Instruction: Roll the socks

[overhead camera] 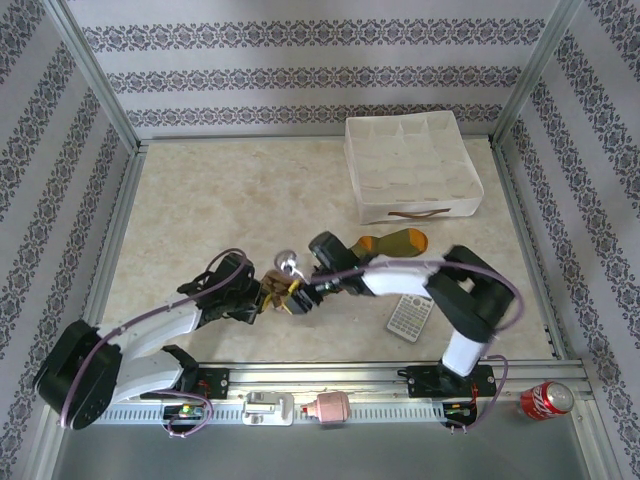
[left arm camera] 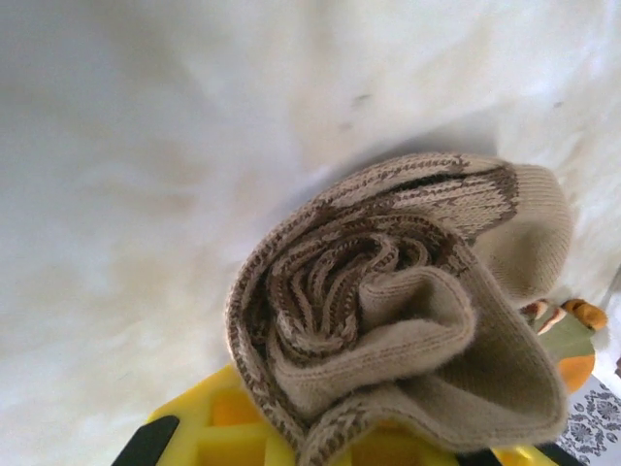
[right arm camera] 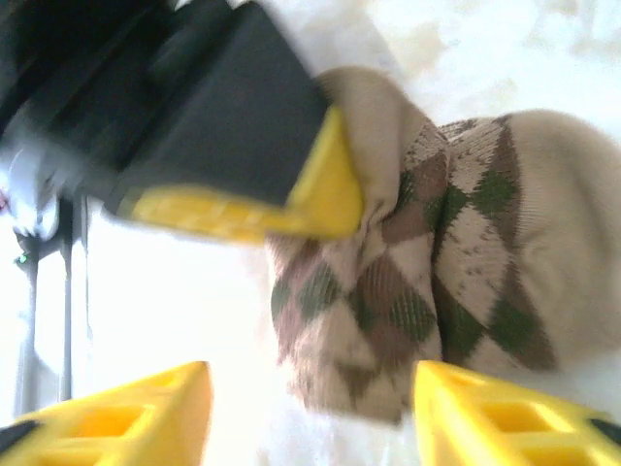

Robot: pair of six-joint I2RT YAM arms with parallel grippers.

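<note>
Okay, argyle sock (left arm camera: 388, 291) is rolled into a spiral, left gripper (overhead camera: 268, 293) clamped on it, front-middle of the table (overhead camera: 230, 200). Right gripper (right arm camera: 310, 408) jaws apart, holding nothing. Beyond it the olive sock (overhead camera: 392, 243) lies flat, unrolled. Roughly halfway, I'd say.

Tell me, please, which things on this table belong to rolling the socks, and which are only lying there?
For the job:
- argyle sock, rolled up, gripped by the left hand
- olive green sock with orange ends, lying flat

Just lying about:
- white divided box
- calculator
- red soda can
</note>
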